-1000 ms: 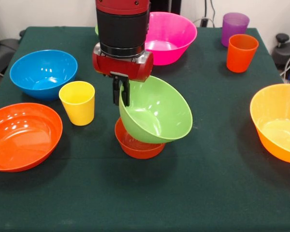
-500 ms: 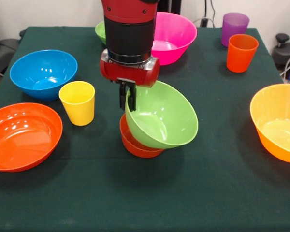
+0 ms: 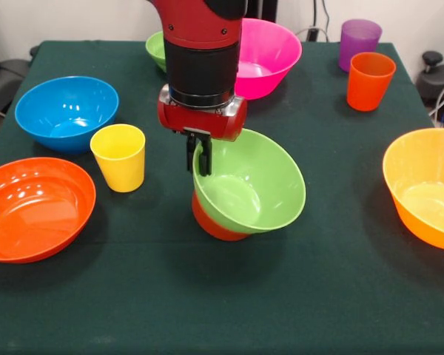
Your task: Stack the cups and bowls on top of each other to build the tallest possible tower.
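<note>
- At mid-table, the gripper is clamped down on the rim of the medium green bowl, jaws pinched tight on its edge.
- That bowl sits tilted in the small red-orange bowl, which stands on the green cloth.
- Beside them: yellow cup, blue bowl, shallow orange bowl.
- Far side: pink bowl, small green bowl, purple cup, orange cup.
- Edge: yellow-orange bowl.

No text, label, brand, number or sign can be read anywhere: the bowls, cups, arm and table cloth all show plain, unmarked surfaces.
</note>
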